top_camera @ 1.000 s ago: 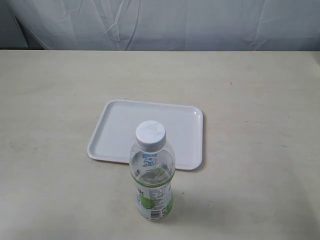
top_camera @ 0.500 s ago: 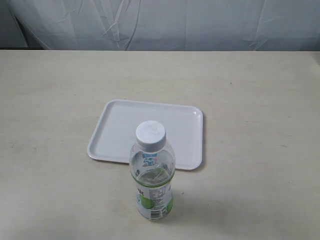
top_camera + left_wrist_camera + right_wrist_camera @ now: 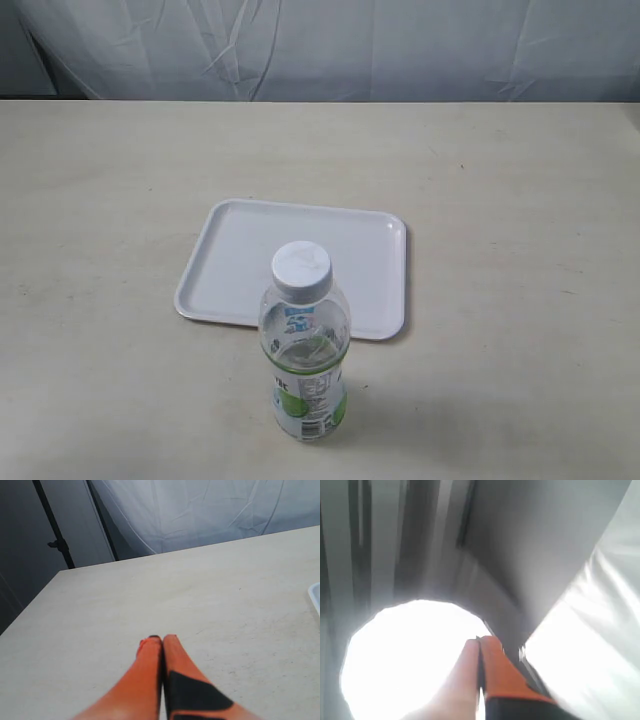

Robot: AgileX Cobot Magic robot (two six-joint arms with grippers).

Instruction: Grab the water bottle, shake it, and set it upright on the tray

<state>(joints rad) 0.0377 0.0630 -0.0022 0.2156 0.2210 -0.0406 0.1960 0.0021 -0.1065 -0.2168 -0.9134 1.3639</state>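
Note:
The water bottle point(image 3: 303, 345) stands upright on the table near its front edge, clear with a white cap and a green, white and blue label. Just behind it lies the flat white tray point(image 3: 235, 265), with nothing on it. Neither arm shows in the exterior view. My left gripper point(image 3: 162, 639) is shut with nothing between its orange fingers, low over bare table; a corner of the tray point(image 3: 316, 594) shows at the frame's edge. My right gripper point(image 3: 480, 640) is shut on nothing and points up at a bright light and curtain.
A pale curtain point(image 3: 320, 45) hangs behind the table's far edge. In the left wrist view a dark pole point(image 3: 52, 525) stands past the table's corner. The beige table point(image 3: 520, 250) spreads wide around tray and bottle.

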